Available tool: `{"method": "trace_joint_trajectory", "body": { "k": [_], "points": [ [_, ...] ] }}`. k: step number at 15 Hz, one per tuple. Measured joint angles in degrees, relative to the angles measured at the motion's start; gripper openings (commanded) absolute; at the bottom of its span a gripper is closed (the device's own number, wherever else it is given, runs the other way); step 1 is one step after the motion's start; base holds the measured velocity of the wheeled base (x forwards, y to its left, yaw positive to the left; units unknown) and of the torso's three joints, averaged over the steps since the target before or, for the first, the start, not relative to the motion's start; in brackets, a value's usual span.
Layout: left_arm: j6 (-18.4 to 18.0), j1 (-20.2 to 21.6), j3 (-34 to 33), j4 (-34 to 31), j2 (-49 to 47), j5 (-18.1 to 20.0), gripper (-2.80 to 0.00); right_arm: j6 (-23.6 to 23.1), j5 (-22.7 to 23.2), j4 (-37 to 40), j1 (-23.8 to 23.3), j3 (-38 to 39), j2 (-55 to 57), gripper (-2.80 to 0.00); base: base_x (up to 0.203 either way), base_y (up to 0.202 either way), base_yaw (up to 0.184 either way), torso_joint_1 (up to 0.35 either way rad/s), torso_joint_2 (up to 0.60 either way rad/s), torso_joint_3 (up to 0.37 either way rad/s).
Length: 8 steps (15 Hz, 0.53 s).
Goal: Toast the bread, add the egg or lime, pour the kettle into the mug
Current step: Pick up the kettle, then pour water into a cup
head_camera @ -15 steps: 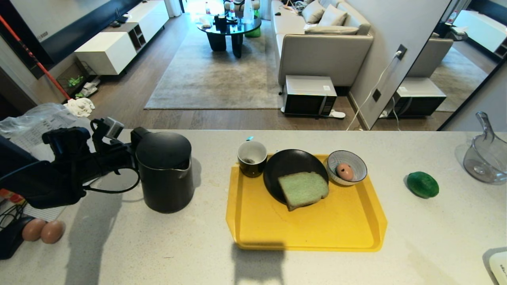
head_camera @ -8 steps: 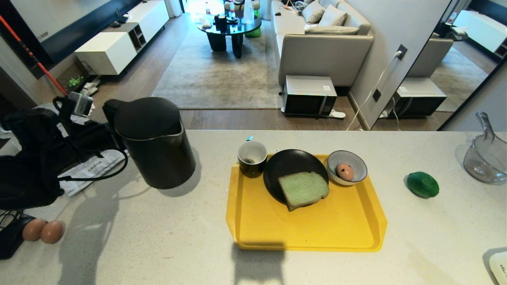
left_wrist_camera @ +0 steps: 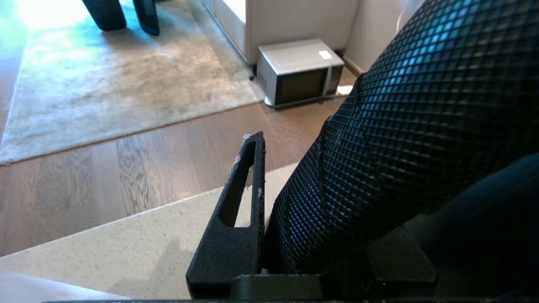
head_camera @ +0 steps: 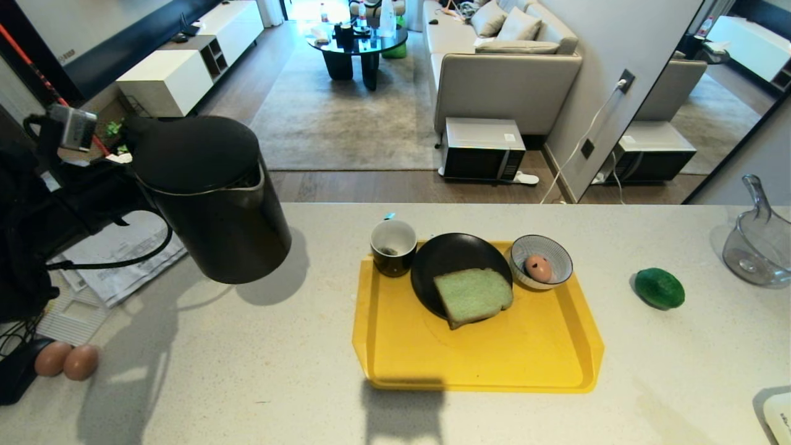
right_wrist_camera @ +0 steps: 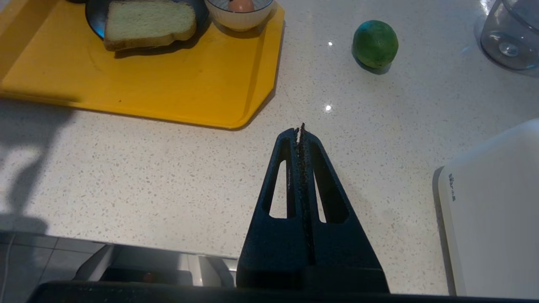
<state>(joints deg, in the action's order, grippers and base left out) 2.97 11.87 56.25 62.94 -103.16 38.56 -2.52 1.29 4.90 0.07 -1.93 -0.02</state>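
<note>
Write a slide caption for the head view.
Left gripper holds the dark cylindrical kettle above the counter, left of the yellow tray.

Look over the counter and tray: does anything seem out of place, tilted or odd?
Yes. The bread is pale green and hangs over the rim of its black plate onto the yellow tray. The lime sits loose on the counter, off the tray. Nothing looks spilled.
</note>
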Motion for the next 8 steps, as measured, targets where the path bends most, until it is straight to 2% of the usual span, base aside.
{"method": "trace_joint_trajectory", "body": {
  "k": [4,8],
  "points": [
    [3.4,0.0,0.0,-0.9,5.1,-0.5,-2.80,0.0,0.0,0.0,0.0,0.0,0.0,-2.80,0.000,0.000,0.000,0.000,0.00,0.000],
    [3.9,0.0,-0.1,-3.8,10.5,-1.7,-2.80,0.0,0.0,0.0,0.0,0.0,0.0,-2.80,0.000,0.000,0.000,0.000,0.00,0.000]
  ]
}}
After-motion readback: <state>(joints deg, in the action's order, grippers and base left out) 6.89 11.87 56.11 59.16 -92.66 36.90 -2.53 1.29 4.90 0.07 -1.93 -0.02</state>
